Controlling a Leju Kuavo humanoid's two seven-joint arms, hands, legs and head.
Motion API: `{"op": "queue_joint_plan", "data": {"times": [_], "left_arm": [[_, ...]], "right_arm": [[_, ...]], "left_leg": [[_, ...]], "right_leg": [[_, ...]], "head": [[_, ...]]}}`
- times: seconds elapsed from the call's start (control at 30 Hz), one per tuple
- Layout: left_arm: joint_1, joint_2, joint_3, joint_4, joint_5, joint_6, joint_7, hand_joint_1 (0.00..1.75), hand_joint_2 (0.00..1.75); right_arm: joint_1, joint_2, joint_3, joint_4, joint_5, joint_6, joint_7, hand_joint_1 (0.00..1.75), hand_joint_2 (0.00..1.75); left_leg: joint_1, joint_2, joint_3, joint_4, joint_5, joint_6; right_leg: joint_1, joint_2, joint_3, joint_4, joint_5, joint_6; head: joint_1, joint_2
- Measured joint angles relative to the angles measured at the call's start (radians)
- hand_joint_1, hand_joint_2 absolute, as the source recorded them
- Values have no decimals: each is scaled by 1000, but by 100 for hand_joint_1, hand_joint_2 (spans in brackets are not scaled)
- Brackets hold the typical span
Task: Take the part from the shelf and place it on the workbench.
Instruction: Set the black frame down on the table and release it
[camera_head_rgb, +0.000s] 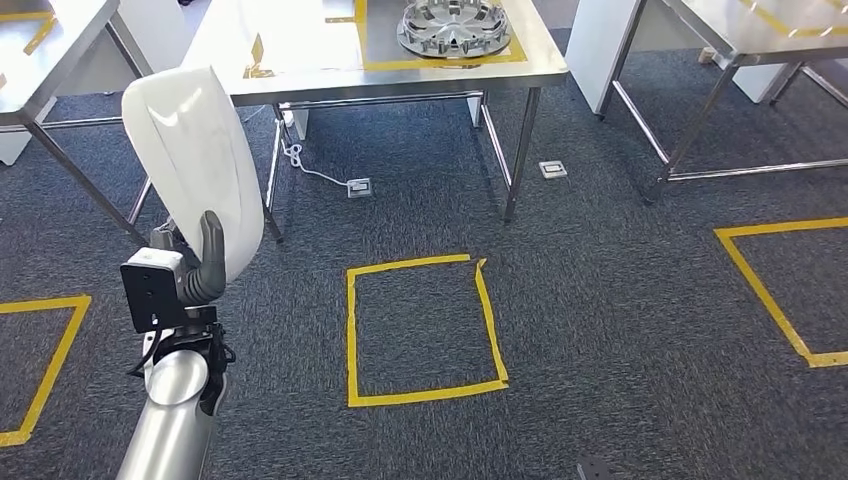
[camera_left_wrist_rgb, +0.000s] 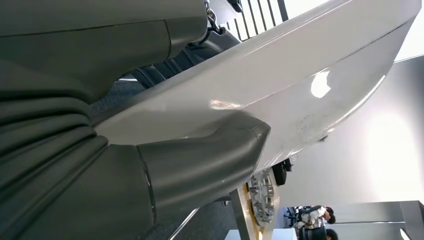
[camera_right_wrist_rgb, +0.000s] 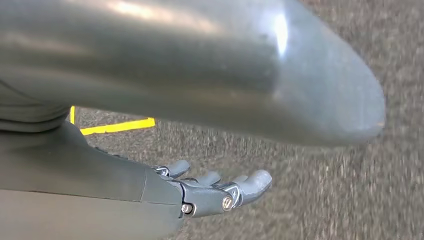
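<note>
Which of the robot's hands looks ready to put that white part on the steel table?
The left. The left hand already grips the white part, with the workbench just ahead. The right hand hangs over the carpet with nothing in it.

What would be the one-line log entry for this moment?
left hand: holds white part | right hand: empty, fingers apart, above carpet | workbench: ahead, wheel cover on it | part: not yet placed

Left hand (camera_head_rgb: 205, 262) fingers: partly hidden behind the white part (camera_head_rgb: 195, 160) it grips.
Wheel cover (camera_head_rgb: 455, 27), on surface (camera_head_rgb: 300, 70) beyond left hand: cut off by frame edge.
Carpet (camera_right_wrist_rgb: 320, 195) beneath right hand (camera_right_wrist_rgb: 215, 192): blurred.
</note>
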Motion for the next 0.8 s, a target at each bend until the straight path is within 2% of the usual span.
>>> {"op": "queue_joint_plan", "data": {"times": [0.03, 0.07, 0.13, 0.17, 0.2, 0.23, 0.3, 0.37, 0.4, 0.43, 0.5, 0.53, 0.57, 0.6, 0.63, 0.67, 0.7, 0.73, 0.8], "left_arm": [[2, 1, 0, 2, 0, 0, 0, 175, 175], [3, 2, 0, 3, 0, 0, 0, 175, 175], [3, 3, 0, 4, 1, 0, 0, 175, 175], [2, 4, 0, 4, 1, 0, 0, 175, 175], [1, 4, 0, 4, 1, 0, 0, 175, 175], [1, 4, 0, 4, 1, 0, 0, 175, 175], [2, 5, 1, 4, 0, 0, 2, 175, 175], [1, 6, 1, 2, -1, 0, 3, 175, 175], [0, 5, 1, 1, -2, 0, 3, 175, 175], [-1, 5, 1, 0, -3, 0, 3, 175, 175], [1, 5, 1, 2, -3, 0, 3, 175, 175], [3, 5, 1, 3, -3, 0, 3, 175, 175], [4, 5, 1, 4, -3, -1, 4, 175, 175], [4, 5, 1, 3, -4, -2, 4, 175, 175], [4, 5, 1, 3, -4, -2, 3, 175, 175], [4, 5, 1, 3, -4, -3, 3, 175, 175], [3, 5, 1, 3, -4, -3, 4, 175, 175], [3, 5, 1, 3, -4, -3, 4, 175, 175], [3, 5, 1, 3, -4, -3, 5, 175, 175]], "right_arm": [[0, 0, 0, 0, 0, 1, 0, 0, 0], [1, 0, 0, 0, 0, 1, 0, 0, 0], [1, 1, 0, 0, 0, 2, 0, 0, 0], [0, 1, 0, 0, 0, 2, 0, 0, 0], [0, 0, 0, 0, 0, 2, 0, 0, 0], [-1, 0, 0, 0, -1, 2, 0, 0, 0], [-1, 0, 0, 0, -2, 2, 1, 0, 0], [0, 0, 0, 0, -3, 3, 1, 0, 0], [-1, 1, 0, 0, -3, 4, 1, 0, 0], [-1, 1, 0, 0, -3, 4, 1, 0, 0], [2, 1, 0, 0, -3, 5, 3, 0, 0], [4, 1, 0, 0, -3, 5, 4, 0, 0], [5, 1, 0, 0, -2, 5, 4, 0, 0], [6, 1, 0, 0, -2, 5, 4, 0, 0], [6, 1, 0, 0, -3, 5, 4, 0, 0], [6, 1, 0, 0, -3, 5, 4, 0, 0], [5, 1, 0, 0, -3, 5, 4, 0, 0], [4, 1, 0, 0, -3, 5, 4, 0, 0], [4, 1, 0, 0, -3, 5, 5, 0, 0]], "left_leg": [[2, 1, -21, 26, 5, -2], [4, 2, -23, 13, 30, -4], [8, 6, 22, -109, 113, -5], [7, 7, 51, -174, 140, -4], [7, 8, 71, -218, 153, 2], [5, 8, 81, -238, 152, 9], [2, 5, 83, -241, 145, 27], [3, 4, 88, -244, 142, 42], [4, 4, 92, -246, 140, 48], [4, 4, 95, -246, 137, 53], [2, 4, 101, -246, 129, 59], [0, 3, 105, -246, 125, 60], [-1, 2, 111, -246, 120, 60], [-2, 0, 119, -246, 115, 59], [-3, -1, 127, -246, 109, 57], [-4, -2, 134, -245, 103, 54], [-5, -3, 137, -245, 98, 49], [-6, -3, 138, -245, 95, 44], [-5, -4, 139, -249, 91, 33]], "right_leg": [[0, 0, 4, 0, -4, 1], [-1, 1, 10, 1, -9, 3], [-4, 2, 25, 3, -21, 11], [-3, 3, 30, 5, -28, 17], [-3, 3, 33, 6, -33, 23], [-1, 4, 33, 6, -36, 29], [-1, 3, 35, 4, -39, 40], [-4, 3, 27, 27, -53, 51], [-5, 3, 8, 65, -71, 55], [-5, 3, -24, 125, -95, 58], [-5, 3, -107, 258, -135, 60], [-4, 3, -136, 293, -134, 59], [-3, 3, -147, 289, -110, 57], [-2, 3, -136, 245, -70, 52], [0, 3, -111, 175, -23, 46], [4, 3, -83, 107, 12, 37], [8, 3, -63, 56, 31, 31], [12, 3, -52, 26, 37, 26], [15, 3, -49, 14, 30, 20]], "head": [[0, 0], [0, 0], [0, 0], [-1, 0], [-1, 0], [0, 0], [3, 0], [4, 0], [6, 0], [7, 0], [8, 0], [8, 0], [8, 0], [8, 0], [8, 0], [8, 0], [8, 0], [8, 0], [8, 0]]}}
